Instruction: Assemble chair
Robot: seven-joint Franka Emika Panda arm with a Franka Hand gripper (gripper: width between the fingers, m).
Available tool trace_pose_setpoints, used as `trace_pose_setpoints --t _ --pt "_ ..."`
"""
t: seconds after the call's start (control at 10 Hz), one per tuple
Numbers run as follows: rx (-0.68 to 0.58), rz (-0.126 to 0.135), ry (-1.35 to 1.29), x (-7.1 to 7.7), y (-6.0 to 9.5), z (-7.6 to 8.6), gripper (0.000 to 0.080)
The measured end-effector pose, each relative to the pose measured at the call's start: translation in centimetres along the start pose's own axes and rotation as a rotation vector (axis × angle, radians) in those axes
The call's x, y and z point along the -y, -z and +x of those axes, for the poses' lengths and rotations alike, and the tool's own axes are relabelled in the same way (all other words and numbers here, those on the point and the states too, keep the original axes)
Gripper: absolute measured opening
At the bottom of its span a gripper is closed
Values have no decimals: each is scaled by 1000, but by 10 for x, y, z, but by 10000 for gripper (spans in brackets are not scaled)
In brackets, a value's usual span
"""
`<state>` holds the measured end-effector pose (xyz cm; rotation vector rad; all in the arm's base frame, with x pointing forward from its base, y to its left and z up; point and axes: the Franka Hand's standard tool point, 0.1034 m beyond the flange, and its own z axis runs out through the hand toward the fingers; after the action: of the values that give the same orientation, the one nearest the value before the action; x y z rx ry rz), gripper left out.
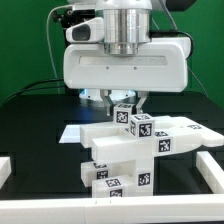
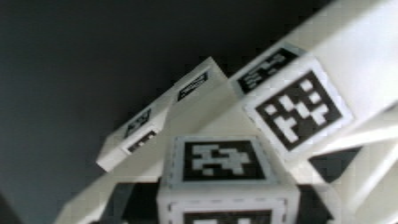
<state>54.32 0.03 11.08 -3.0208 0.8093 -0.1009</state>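
Note:
Several white chair parts with black marker tags are stacked in the middle of the black table. A long flat part reaches toward the exterior view's right, and a wider block sits above lower tagged pieces. My gripper hangs right over the stack, with its jaws on either side of a white square-section part. In the wrist view that part fills the gap between my dark fingers, and the gripper is shut on it. Slanted tagged panels lie beyond it.
A flat white board lies on the table behind the stack, at the exterior view's left. White rails run along the front edge and at the right side. A green backdrop stands behind the table.

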Motion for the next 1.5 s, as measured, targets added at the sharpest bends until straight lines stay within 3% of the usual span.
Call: trace_pose_setpoints --t 0.6,0.9,1.5 --pt "5 24 -553 0 0 1 284" --pt "25 50 -738 1 -1 1 284" --pt "46 61 -1021 6 -1 -2 284"
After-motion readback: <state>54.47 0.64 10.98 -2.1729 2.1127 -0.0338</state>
